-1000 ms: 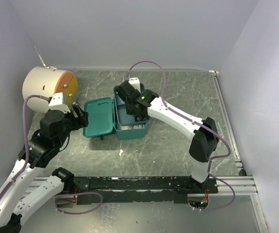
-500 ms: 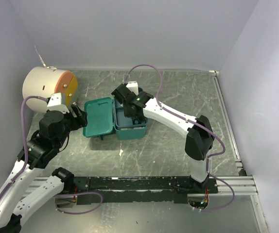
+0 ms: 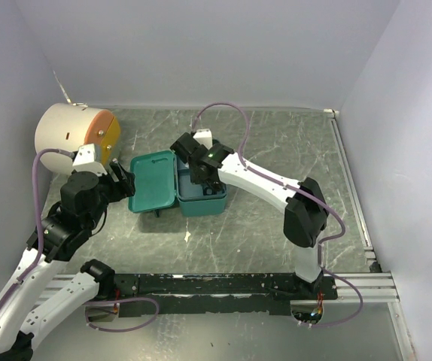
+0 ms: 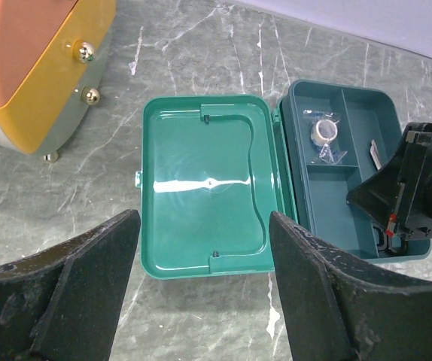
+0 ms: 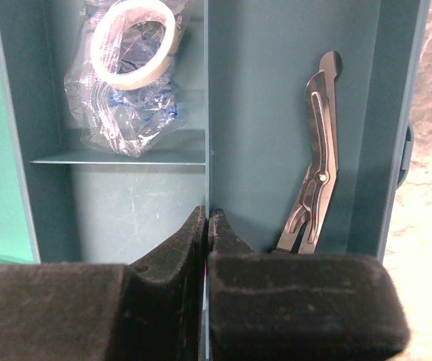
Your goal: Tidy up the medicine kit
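Observation:
The medicine kit [image 3: 153, 182] lies open, its teal lid flat to the left of its box [image 4: 201, 180]. A darker divided tray [image 4: 351, 113] sits in the box. It holds a bagged tape roll [image 5: 135, 34] in the far left compartment and metal scissors [image 5: 317, 150] in the right one. My right gripper [image 5: 207, 214] is down in the tray, shut on its thin centre divider [image 5: 207, 113]; it also shows in the top view [image 3: 205, 179]. My left gripper [image 4: 202, 226] is open and empty, hovering just at the near edge of the lid.
A big cream cylinder with an orange face [image 3: 73, 135] stands at the back left, close to the left arm. The marble tabletop [image 3: 276, 150] lies between grey walls, with a rail [image 3: 351, 188] along the right edge.
My right gripper has moved a little left and down, lowering the tray into the box. The left arm has hardly moved.

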`<control>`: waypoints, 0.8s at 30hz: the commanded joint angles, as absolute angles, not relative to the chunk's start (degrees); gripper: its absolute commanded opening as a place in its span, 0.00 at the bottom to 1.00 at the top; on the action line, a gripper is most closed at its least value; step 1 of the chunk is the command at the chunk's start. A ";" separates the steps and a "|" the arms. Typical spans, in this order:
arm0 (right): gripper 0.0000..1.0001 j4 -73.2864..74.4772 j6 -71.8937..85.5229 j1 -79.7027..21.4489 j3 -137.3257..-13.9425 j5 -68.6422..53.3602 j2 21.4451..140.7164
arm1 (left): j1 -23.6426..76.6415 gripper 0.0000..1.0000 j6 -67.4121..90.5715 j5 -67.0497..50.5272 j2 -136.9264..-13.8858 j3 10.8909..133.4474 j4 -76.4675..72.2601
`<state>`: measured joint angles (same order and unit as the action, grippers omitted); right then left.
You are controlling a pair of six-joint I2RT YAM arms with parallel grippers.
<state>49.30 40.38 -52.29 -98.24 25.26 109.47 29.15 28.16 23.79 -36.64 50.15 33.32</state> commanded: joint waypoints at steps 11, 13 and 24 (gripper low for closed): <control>0.00 50.87 42.39 -52.69 -98.27 26.63 111.66 | 29.32 0.81 28.37 24.04 -36.40 49.83 33.73; 0.00 50.85 42.18 -52.65 -98.35 26.52 111.92 | 29.35 0.81 28.40 23.99 -36.41 49.83 33.75; 0.05 46.59 42.10 -52.67 -94.30 26.35 111.54 | 29.35 0.84 28.29 23.56 -36.87 49.83 33.68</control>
<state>47.18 41.60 -52.47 -95.90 25.52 111.66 29.15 28.14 23.77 -36.88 50.15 33.32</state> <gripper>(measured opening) 0.041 0.839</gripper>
